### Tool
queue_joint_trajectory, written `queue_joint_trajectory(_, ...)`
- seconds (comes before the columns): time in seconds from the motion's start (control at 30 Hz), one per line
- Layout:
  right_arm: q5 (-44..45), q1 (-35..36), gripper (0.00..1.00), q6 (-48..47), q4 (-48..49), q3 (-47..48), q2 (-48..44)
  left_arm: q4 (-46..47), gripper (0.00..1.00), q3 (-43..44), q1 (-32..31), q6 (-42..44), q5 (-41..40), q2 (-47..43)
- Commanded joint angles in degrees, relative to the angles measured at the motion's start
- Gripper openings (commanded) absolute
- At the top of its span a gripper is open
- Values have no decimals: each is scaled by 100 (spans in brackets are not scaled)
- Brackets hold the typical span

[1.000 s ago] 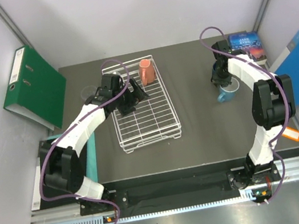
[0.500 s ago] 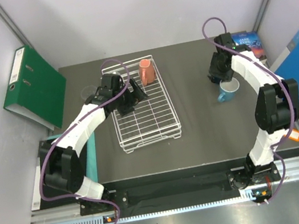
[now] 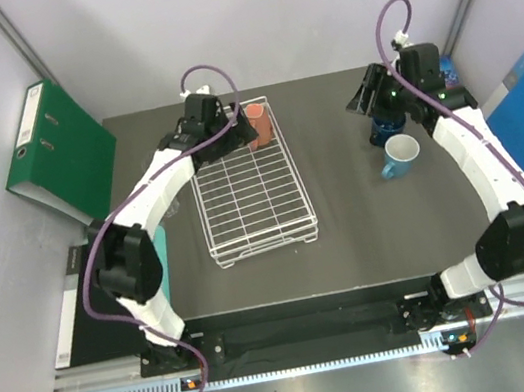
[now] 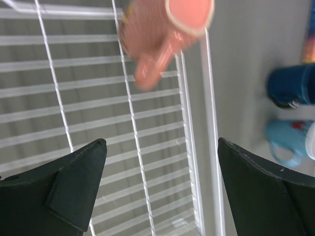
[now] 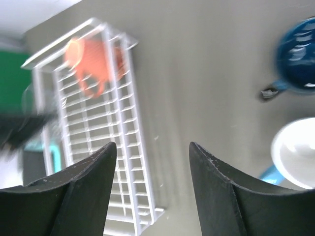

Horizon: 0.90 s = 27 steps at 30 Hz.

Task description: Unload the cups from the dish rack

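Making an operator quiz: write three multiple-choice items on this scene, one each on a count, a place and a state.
1. Mugs on the dark table right of the white wire dish rack: A one, B two, C three.
2. The orange handled mug is: A in the rack, B on the table, C airborne.
3. The left gripper is: A open, B shut on the mug, C shut on wire.
B: a light-blue mug and a dark-blue mug stand there. A: it sits at the rack's far end. A: its jaws stand apart, empty.

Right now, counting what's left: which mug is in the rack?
The orange mug; the light-blue mug and dark-blue mug stand outside, on the table.
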Motion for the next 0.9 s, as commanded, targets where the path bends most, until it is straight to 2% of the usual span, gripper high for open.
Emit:
queue_joint_trajectory(0.0, -954, 246, 60, -168, 1006, -672, -490, 193, 99, 854, -36, 1105, -893, 868)
queue_joint_trajectory(0.07, -1105, 343, 60, -176, 1173, -875, -674, -53, 99, 1399, -36, 1623, -982, 1325)
queue_joint_trajectory(0.3, -1386, 651, 60, -212, 1147, -831, -948, -36, 98, 1945, -36, 2529, -876, 1978)
queue_joint_trajectory(0.43, -1439, 826, 60, -89, 1209, -919, -1009, -11, 96, 2182, -36, 2697, -955, 2137)
queue_joint_trajectory(0.7, -1782, 853, 59, 263, 1569, -1315, -1036, 561, 95, 1936, -115, 2741, -1017, 2128)
queue_joint_trajectory(0.77, -1773, 844, 59, 263, 1578, -1341, -1036, 543, 91, 1972, -141, 2706, -930, 2215)
queue_joint_trajectory(0.87, -1721, 862, 59, 237, 1543, -1359, -1071, 544, 80, 1972, -194, 2697, -868, 2338)
